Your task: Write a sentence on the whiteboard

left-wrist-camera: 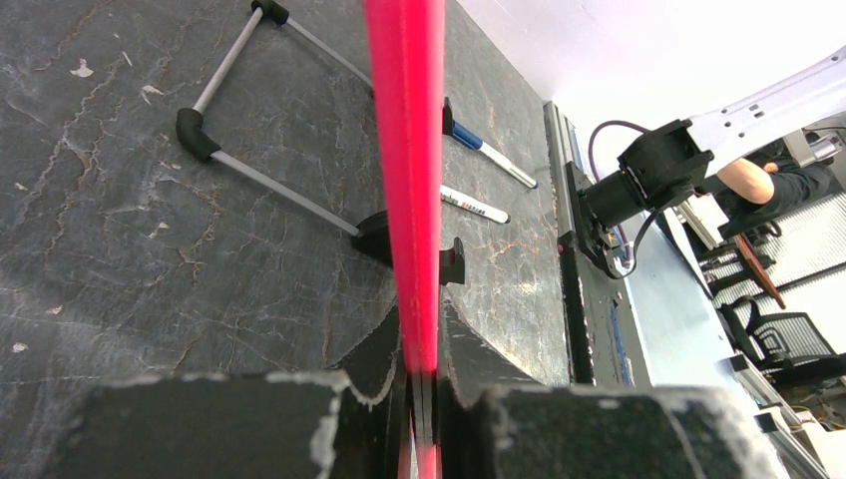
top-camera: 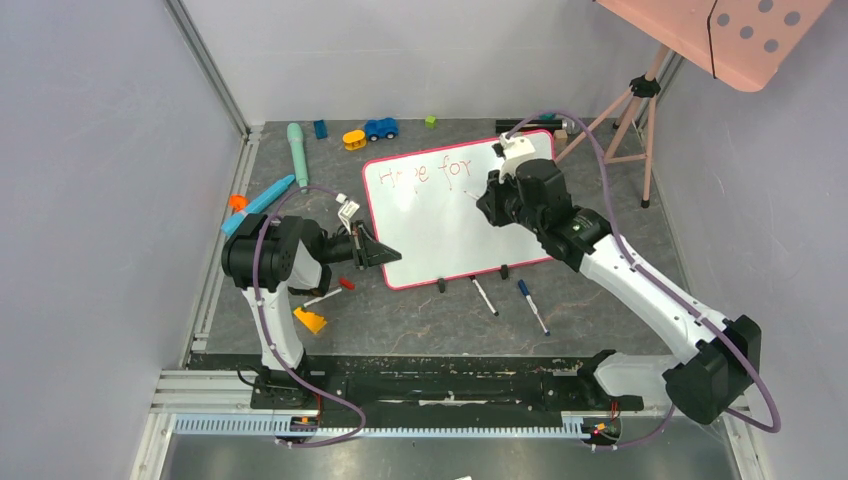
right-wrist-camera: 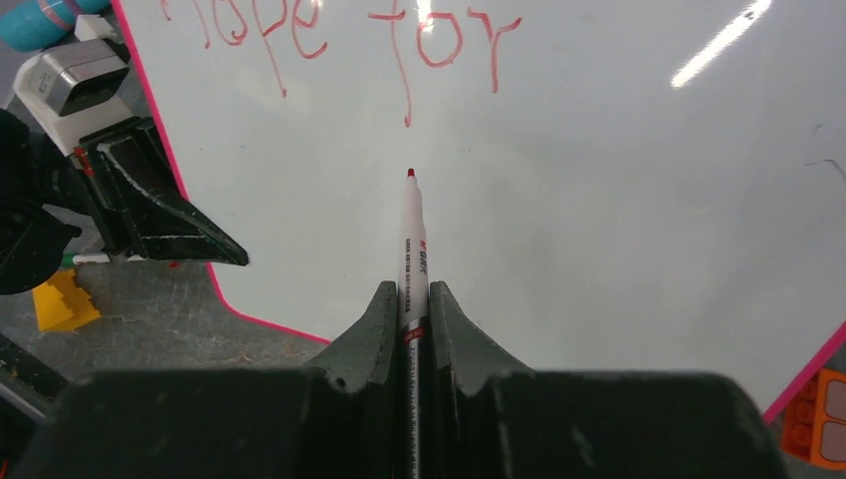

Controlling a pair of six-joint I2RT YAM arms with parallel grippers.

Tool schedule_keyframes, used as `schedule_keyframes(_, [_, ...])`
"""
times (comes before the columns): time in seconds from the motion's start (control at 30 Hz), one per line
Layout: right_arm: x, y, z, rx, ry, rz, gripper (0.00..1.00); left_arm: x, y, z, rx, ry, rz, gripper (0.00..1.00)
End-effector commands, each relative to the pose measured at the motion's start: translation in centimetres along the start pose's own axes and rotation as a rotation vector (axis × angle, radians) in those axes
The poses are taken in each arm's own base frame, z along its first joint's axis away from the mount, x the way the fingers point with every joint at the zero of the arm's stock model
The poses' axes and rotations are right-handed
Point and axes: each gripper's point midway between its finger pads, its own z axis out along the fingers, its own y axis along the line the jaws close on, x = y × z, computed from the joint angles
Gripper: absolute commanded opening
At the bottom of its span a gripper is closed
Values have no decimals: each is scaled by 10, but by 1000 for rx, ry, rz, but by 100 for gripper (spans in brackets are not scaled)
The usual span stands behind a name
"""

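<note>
The whiteboard (top-camera: pixel 440 225), glossy white with a thin red-pink frame, stands tilted on the dark table. The sentence (top-camera: pixel 430 172) reads "Hope for" in red along its top, and shows again in the right wrist view (right-wrist-camera: pixel 344 30). My left gripper (top-camera: pixel 385 255) is shut on the board's frame at its lower left corner; in the left wrist view the red frame (left-wrist-camera: pixel 404 150) runs straight into the jaws (left-wrist-camera: pixel 421 339). My right gripper (right-wrist-camera: pixel 410 294) is shut on a red-tipped marker (right-wrist-camera: pixel 412 239), whose tip sits just below "for", close to the board (right-wrist-camera: pixel 599 200).
Two loose markers (top-camera: pixel 484 296) (top-camera: pixel 532 305) lie in front of the board's black feet (top-camera: pixel 441 285). Toys lie at the back and left: blue car (top-camera: pixel 381 128), teal handle (top-camera: pixel 297 148), yellow wedge (top-camera: pixel 311 320). A pink perforated panel (top-camera: pixel 740 30) on a tripod stands back right.
</note>
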Motion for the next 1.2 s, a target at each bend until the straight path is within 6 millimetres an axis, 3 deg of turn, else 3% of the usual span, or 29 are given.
schedule_keyframes(0.0, [-7,23,-2,-45,-64,12,0,2,2,1,2,-8,126,2])
schedule_keyframes(0.17, [2,55,6,-91,-58,-14,0,2,2,-1,-6,-12,123,2])
schedule_keyframes(0.27, [6,64,9,-100,-52,-16,0,1,2,-2,-5,-13,132,2])
schedule_keyframes(0.53, [4,65,7,-97,-42,-42,0,-9,4,-1,-9,-27,199,2])
schedule_keyframes(0.83, [4,57,0,-65,-40,-68,0,-24,10,-1,-24,-54,137,2])
schedule_keyframes(1.0, [5,60,4,-74,-27,-55,0,-17,9,-5,-79,-80,145,2])
schedule_keyframes(1.17, [4,66,9,-87,-38,-41,0,-11,5,-3,-27,-40,142,2])
